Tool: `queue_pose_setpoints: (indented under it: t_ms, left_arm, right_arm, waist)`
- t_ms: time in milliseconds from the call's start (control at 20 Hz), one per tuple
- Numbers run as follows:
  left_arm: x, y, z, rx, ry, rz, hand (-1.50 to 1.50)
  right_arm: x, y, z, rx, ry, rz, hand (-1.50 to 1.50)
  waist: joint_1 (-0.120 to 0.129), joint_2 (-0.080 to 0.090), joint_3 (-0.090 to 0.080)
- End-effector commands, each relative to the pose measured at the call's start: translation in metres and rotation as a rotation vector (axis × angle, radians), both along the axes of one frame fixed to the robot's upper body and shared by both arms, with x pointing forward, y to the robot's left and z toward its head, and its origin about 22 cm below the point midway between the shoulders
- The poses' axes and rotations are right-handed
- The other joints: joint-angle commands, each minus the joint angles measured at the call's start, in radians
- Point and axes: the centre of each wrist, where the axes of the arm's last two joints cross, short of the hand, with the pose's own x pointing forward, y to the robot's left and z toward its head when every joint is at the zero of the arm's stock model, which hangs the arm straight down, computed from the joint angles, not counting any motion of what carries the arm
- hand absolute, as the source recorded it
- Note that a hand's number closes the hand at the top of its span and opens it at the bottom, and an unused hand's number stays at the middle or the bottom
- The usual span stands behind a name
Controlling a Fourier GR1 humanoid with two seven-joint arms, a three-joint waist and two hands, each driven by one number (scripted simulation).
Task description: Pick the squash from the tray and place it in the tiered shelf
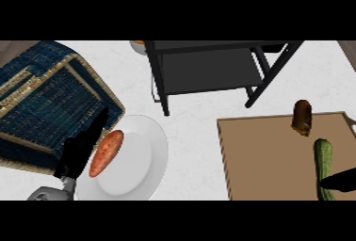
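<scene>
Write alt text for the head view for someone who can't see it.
A green squash lies on a brown tray, the right robot hand beside it. A black tiered shelf stands behind; at left, a sweet potato rests on a white plate.

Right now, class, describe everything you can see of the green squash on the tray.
The squash is long, slim and dark green with a speckled skin, lying flat and pointing almost straight up the view, near the right edge of the brown tray. Its lower part is crossed by the black right robot hand. A short brown vegetable lies apart, above it.
</scene>
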Motion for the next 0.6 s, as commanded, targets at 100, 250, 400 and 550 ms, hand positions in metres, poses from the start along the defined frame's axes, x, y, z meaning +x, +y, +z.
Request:
queue_pose_setpoints:
  t_ms: [100,250,400,550]
  left_arm:
    - [0.001,0.009,-0.006,0.005,0.029,0.026,0.0]
    - [-0.003,-0.009,-0.013,0.0,0.026,0.023,0.0]
    - [-0.009,0.019,-0.016,0.019,0.042,0.026,0.0]
    - [-0.005,0.005,0.001,0.004,0.048,0.021,0.0]
  right_arm:
    - [0.014,0.034,-0.013,-0.022,0.161,-0.137,-1.5]
    - [0.029,0.033,-0.024,-0.021,0.156,-0.154,-1.5]
    - [0.032,0.028,-0.02,-0.099,0.186,-0.166,-1.5]
    - [0.026,0.032,-0.024,-0.117,0.196,-0.172,-1.5]
  waist:
    - [-0.016,-0.001,-0.003]
    - [-0.017,0.0,-0.002]
    - [-0.014,0.0,-0.003]
    - [-0.025,-0.006,-0.002]
